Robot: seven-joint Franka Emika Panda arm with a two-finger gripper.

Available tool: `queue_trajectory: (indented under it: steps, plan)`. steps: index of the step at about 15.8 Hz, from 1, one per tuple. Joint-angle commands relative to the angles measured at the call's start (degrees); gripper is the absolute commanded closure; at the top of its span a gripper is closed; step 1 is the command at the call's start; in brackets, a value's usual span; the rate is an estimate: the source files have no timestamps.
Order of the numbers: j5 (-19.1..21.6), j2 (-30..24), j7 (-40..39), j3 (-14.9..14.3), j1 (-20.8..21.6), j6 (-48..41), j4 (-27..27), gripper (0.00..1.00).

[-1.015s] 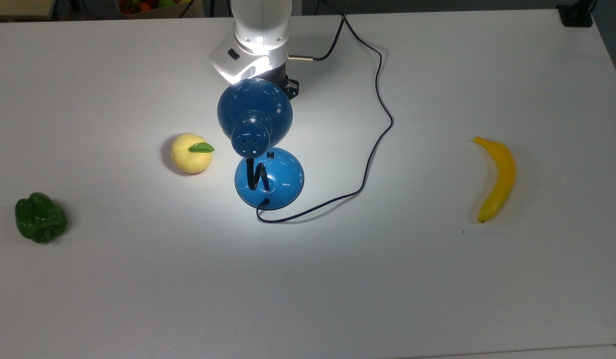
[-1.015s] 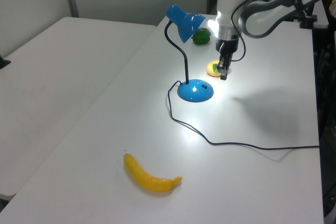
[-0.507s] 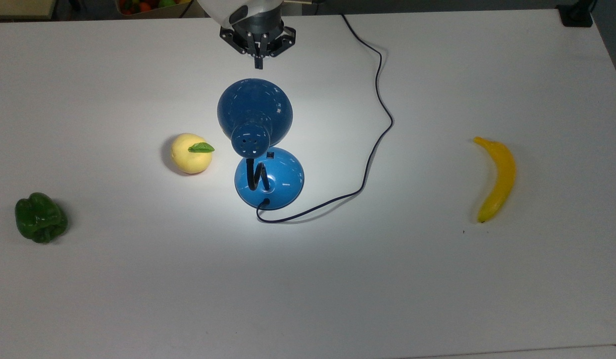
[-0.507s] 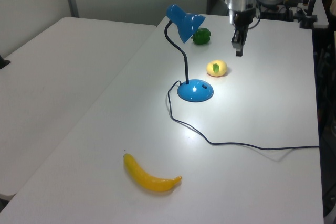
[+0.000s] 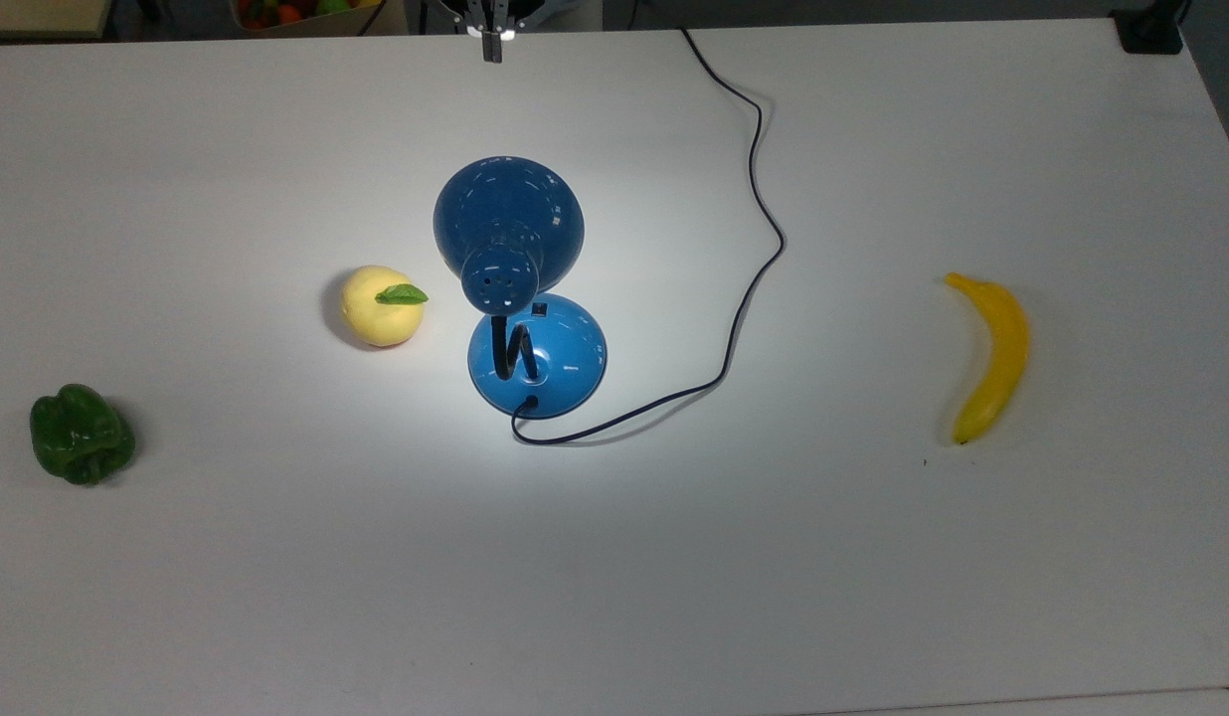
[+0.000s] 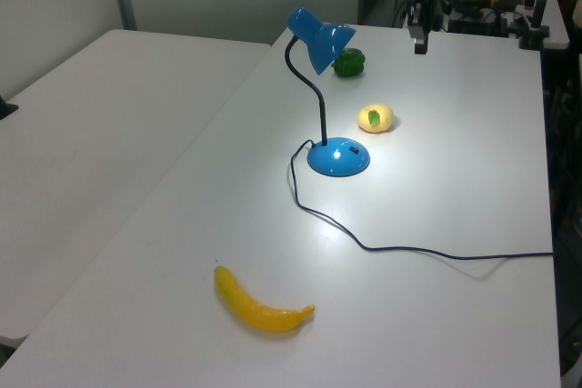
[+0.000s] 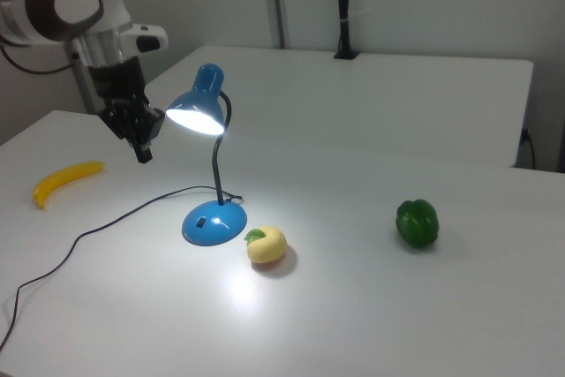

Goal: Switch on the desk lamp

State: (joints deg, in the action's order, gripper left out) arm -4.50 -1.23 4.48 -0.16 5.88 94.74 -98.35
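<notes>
The desk lamp stands mid-table with its blue domed shade (image 5: 508,224) over the round blue base (image 5: 538,355), joined by a black bendy neck. It is lit: the shade's inside glows (image 7: 196,116) and a bright pool lies on the table around the base (image 6: 338,157). Its thin black cord (image 5: 759,199) snakes off toward the top view's upper edge. My gripper (image 5: 492,45) hangs high at the top view's upper edge, well clear of the lamp, fingers shut with nothing between them. The right view has the gripper (image 7: 144,154) left of the shade, and the left view has the gripper (image 6: 420,44) far behind it.
A yellow apple with a green leaf (image 5: 381,305) sits close beside the lamp base on the top view's left. A green pepper (image 5: 81,434) lies far left and a banana (image 5: 990,353) far right in the top view. Another white table (image 6: 100,115) stands alongside.
My gripper has lifted from beside the lamp and drawn back toward the top view's upper edge. The lamp stays lit and nothing on the table has moved.
</notes>
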Motion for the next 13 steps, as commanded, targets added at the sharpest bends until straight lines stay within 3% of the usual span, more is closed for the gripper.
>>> queue_trajectory:
  steps: [1, 7, 8, 12, 13]
  plan:
    - [-0.08, 1.23, -3.60, -0.28, -0.96, -4.47, 5.70, 0.98]
    - [0.45, 2.37, -5.80, -0.28, -1.93, -6.32, 9.31, 0.97]
    - [0.45, 2.63, -5.98, -0.28, -1.93, -6.32, 10.10, 0.92]
    - [0.37, 2.37, -6.42, -0.28, -2.37, -6.50, 10.11, 0.56]
    - [0.36, 2.37, -6.42, -0.28, -2.45, -6.50, 10.02, 0.39]
